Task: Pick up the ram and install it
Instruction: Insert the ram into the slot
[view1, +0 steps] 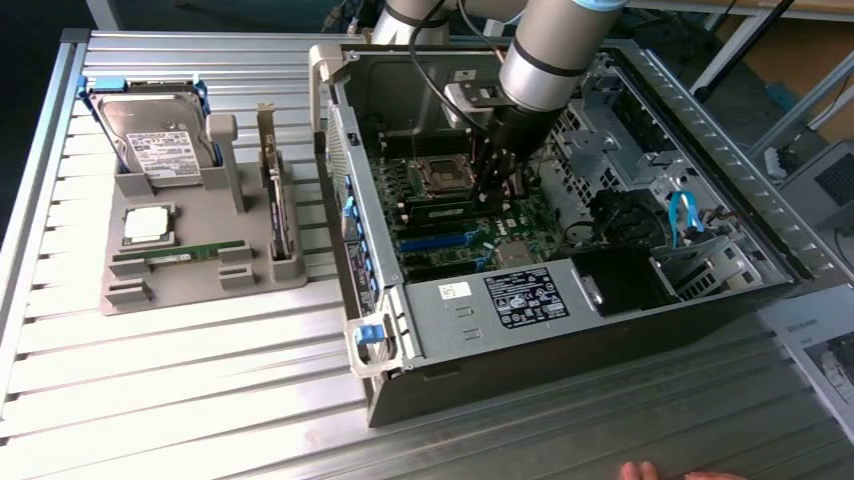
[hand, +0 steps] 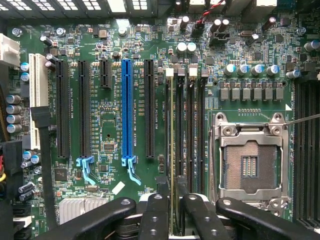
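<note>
Ram (hand: 172, 150): stands on edge in a memory slot (hand: 169, 73), near the processor socket (hand: 248, 165).
Gripper (hand: 172, 189): fingers (hand: 158, 212) slightly parted, straddling the ram and clamping nothing.
Handling: likely light, stiff and brittle; you'd hold its flat faces and press squarely.

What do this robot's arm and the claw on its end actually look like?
The arm is a thick, round tube in silvery grey, with a dark ring around it low down. A thin black cable runs beside it. The gripper is black all over, built of flat, rounded links joined by round pins. No readable markings show on it.
</note>
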